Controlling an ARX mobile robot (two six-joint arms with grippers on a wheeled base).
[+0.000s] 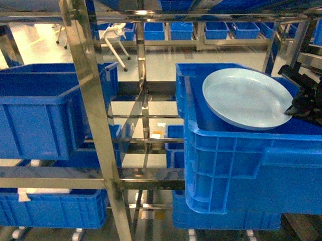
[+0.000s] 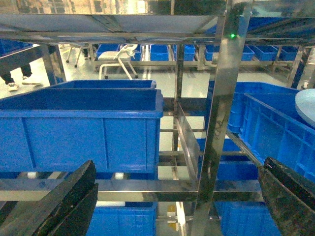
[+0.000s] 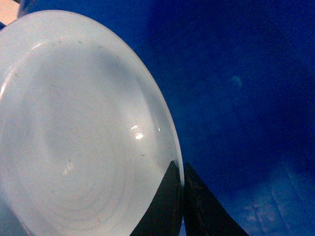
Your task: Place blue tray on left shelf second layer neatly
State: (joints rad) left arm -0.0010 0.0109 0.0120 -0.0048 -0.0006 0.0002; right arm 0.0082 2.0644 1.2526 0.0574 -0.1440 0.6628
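The white plate (image 1: 247,98) is pinched at its right rim by the right tool (image 3: 180,196), pressed together on it; it is held tilted over the open top of a deep blue crate (image 1: 252,170) at the right of the rack. The left tool (image 2: 172,196) is spread and carries nothing. The left shelf second layer (image 1: 57,182) (largely filled by another crate (image 1: 42,116)) is well apart; the plate is best held clear of the crate wall, lowered level into the crate, and kept off the steel post (image 1: 97,122).

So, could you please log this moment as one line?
right gripper: shut on white plate rim | plate: tilted above blue crate | left gripper: open, empty
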